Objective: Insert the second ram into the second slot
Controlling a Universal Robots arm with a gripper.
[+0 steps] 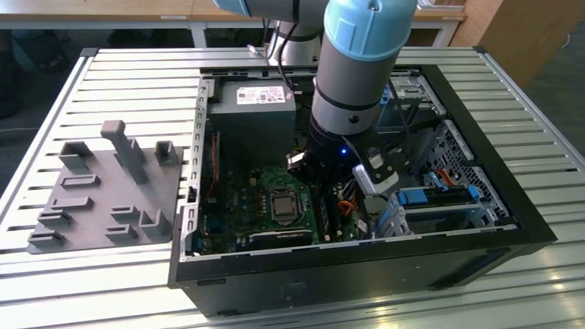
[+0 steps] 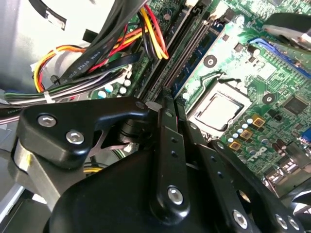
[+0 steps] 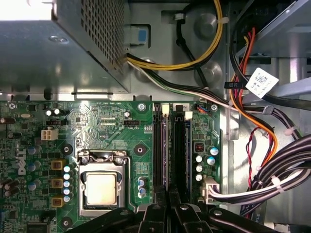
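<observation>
1. The flat motherboard (image 3: 97, 126) was green, dotted with silver solder.
2. The bundled wire cables (image 2: 150, 34) ran yellow, red, orange and black.
3. The jointed metal gripper (image 2: 166, 102) was matte black.
4. The perforated power-supply box (image 3: 97, 29) was grey.
5. The slatted metal table (image 1: 119, 75) was pale, striped grey.

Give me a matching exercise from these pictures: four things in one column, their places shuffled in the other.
Things
1. grey plastic fixture tray
2. square silver processor
3. yellow cable bundle
4. bright blue plastic clip

Places
A. in the socket on the green motherboard
B. on the slatted metal table, outside the black computer case
C. inside that case, near its wall on the exterior view's right
D. leading out beside the grey perforated power supply box

Pairs: 1-B, 2-A, 3-D, 4-C
</observation>
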